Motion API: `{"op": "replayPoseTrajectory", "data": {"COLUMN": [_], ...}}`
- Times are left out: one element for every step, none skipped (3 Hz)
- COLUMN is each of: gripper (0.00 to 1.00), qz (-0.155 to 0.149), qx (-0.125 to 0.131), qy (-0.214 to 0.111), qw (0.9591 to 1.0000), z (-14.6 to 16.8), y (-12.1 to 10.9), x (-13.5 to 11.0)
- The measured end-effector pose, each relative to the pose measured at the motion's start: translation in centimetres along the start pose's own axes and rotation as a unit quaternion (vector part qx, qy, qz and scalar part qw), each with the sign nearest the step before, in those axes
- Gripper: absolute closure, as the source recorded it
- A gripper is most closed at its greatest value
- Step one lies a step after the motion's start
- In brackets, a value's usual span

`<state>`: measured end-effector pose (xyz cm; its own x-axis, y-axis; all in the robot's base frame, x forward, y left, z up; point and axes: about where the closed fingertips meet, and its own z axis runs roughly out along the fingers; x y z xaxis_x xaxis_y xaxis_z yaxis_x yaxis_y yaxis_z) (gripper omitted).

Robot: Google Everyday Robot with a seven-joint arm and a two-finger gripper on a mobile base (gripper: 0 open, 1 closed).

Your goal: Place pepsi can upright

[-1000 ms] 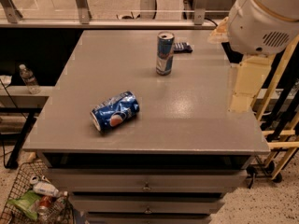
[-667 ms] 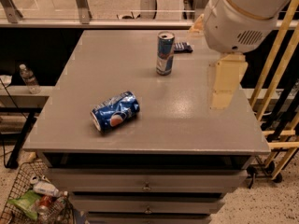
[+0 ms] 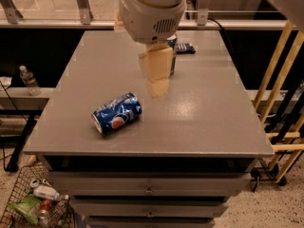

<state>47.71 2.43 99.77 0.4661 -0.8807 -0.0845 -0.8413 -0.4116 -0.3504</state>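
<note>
Tabletop (image 3: 213,122): pepsi can (image 3: 117,113) sideways; gripper (image 3: 157,82) above.

The setting is read as a robotics test lab rather than a home. A grey flat-topped metal cabinet (image 3: 204,122) with handled drawers (image 3: 114,184) is set on speckled flooring (image 3: 266,213). Glazed partitions on metal posts (image 3: 81,4) are seen at 12 o'clock, a yellow bar frame (image 3: 273,75) at 3 o'clock, and a wire basket of litter (image 3: 16,189) at 7 o'clock. The robot's cream gripper (image 3: 157,82) is held above the cabinet top, toward 12 o'clock.
</note>
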Motion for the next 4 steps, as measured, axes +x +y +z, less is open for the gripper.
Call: {"op": "replayPoseTrajectory", "data": {"gripper": [0.00, 0.00, 0.00, 0.00], "qz": [-0.001, -0.029, -0.057, -0.073], "qx": [0.002, -0.019, -0.047, -0.067], "qy": [0.000, -0.011, -0.012, 0.000], "qw": [1.0000, 0.9993, 0.9972, 0.9950], "z": [-0.1, 2.6, 5.8, 8.5], "y": [0.0, -0.2, -0.6, -1.2], "x": [-0.1, -2.0, -4.2, -6.0]}}
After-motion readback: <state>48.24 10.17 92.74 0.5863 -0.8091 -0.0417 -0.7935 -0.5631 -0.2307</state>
